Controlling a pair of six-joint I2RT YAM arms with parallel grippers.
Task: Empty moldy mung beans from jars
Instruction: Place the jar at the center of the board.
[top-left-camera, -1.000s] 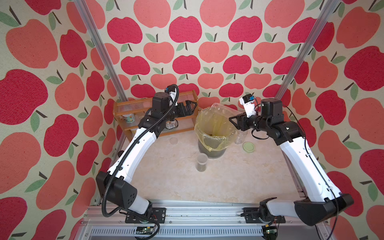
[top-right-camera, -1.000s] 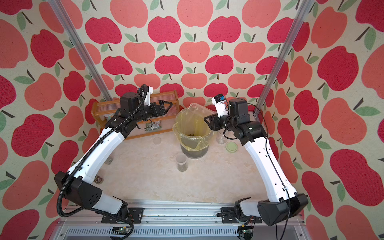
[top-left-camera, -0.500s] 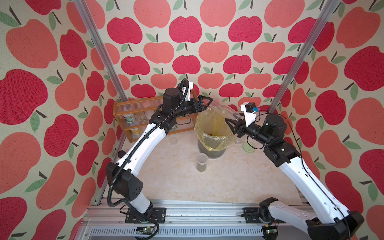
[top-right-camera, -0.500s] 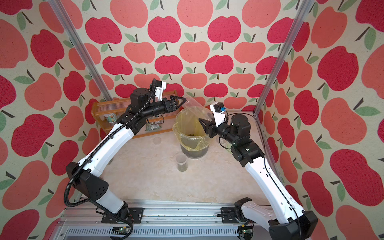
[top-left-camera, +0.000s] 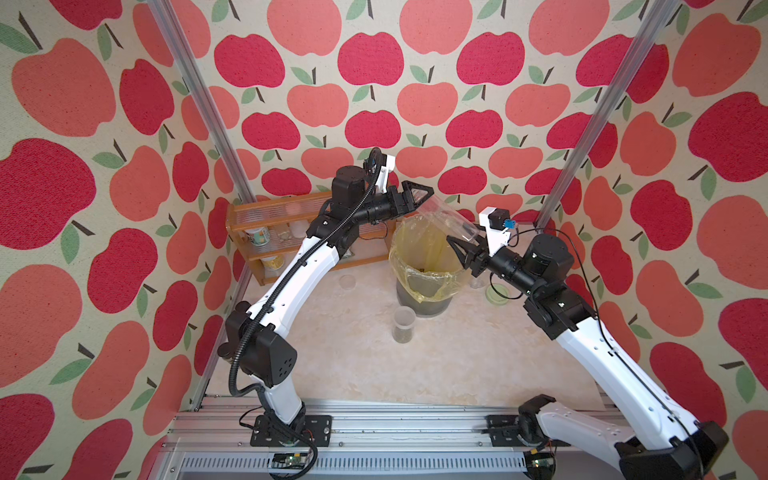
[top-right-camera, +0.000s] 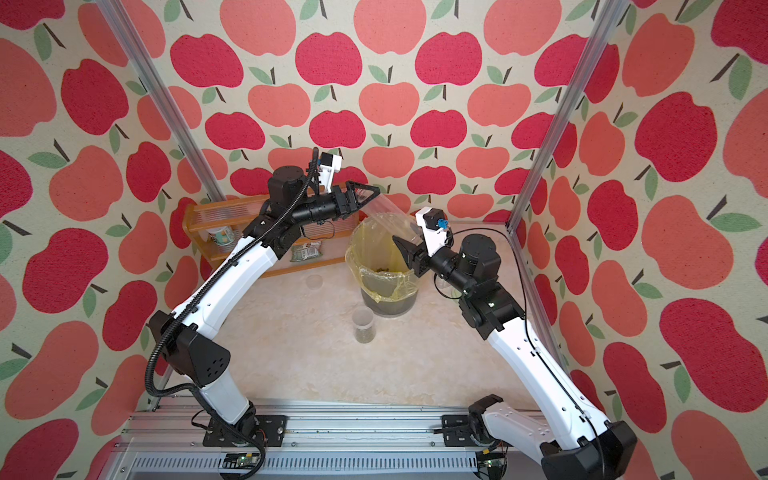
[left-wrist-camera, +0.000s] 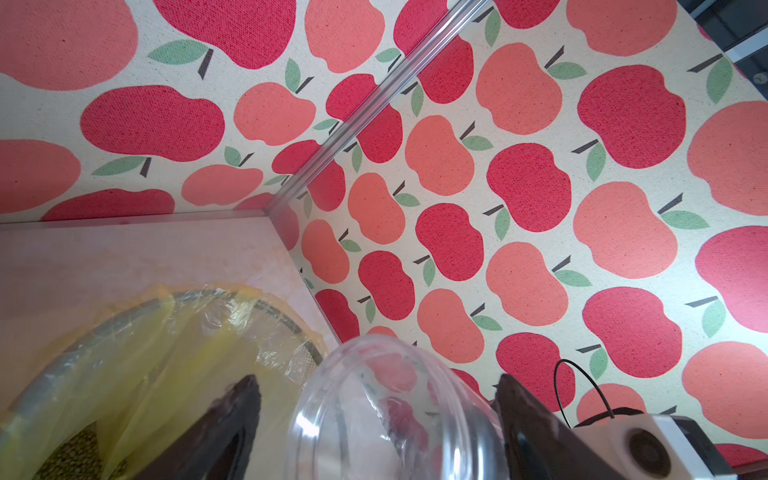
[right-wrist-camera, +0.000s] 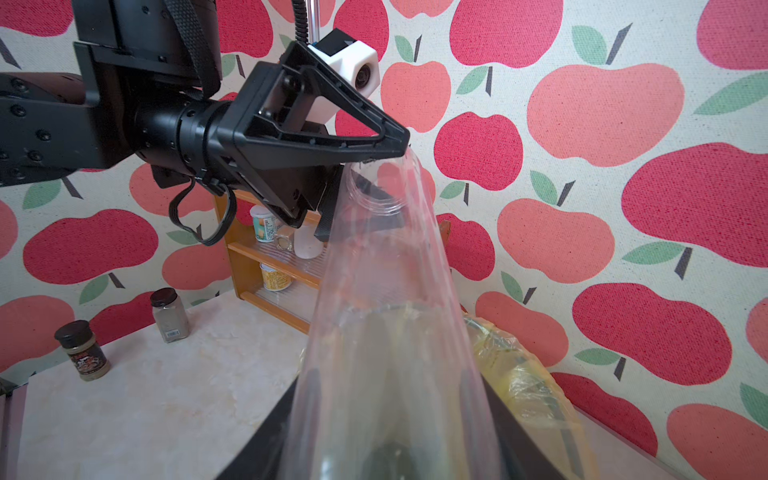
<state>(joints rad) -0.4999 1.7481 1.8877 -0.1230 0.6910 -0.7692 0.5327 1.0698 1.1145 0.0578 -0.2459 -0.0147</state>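
Note:
A tall clear jar (top-left-camera: 449, 220) (top-right-camera: 395, 216) hangs tilted above the yellow-lined bin (top-left-camera: 432, 266) (top-right-camera: 374, 253). My right gripper (top-left-camera: 457, 245) (top-right-camera: 399, 243) (right-wrist-camera: 390, 382) is shut on its lower end. My left gripper (top-left-camera: 424, 198) (top-right-camera: 374, 194) (left-wrist-camera: 374, 382) is open, its jaws straddling the raised end of the jar (left-wrist-camera: 386, 415) with a gap on one side. The held jar (right-wrist-camera: 386, 332) looks clear inside. Mung beans (left-wrist-camera: 70, 453) (top-right-camera: 382, 270) lie in the bin. A shorter open jar (top-left-camera: 404, 328) (top-right-camera: 363, 326) with beans at its bottom stands in front of the bin.
A wooden rack (top-left-camera: 266, 216) with cans stands at the back left. A frosted lid (top-left-camera: 347, 281) and a pale green lid (top-left-camera: 496, 294) lie on the table either side of the bin. Two dark-lidded spice jars (right-wrist-camera: 83, 351) (right-wrist-camera: 168, 316) stand by the left wall.
My left arm swung right from the rack to the jar's raised end, and its jaws have narrowed. My right arm drew back and rose, tilting the jar over the bin.

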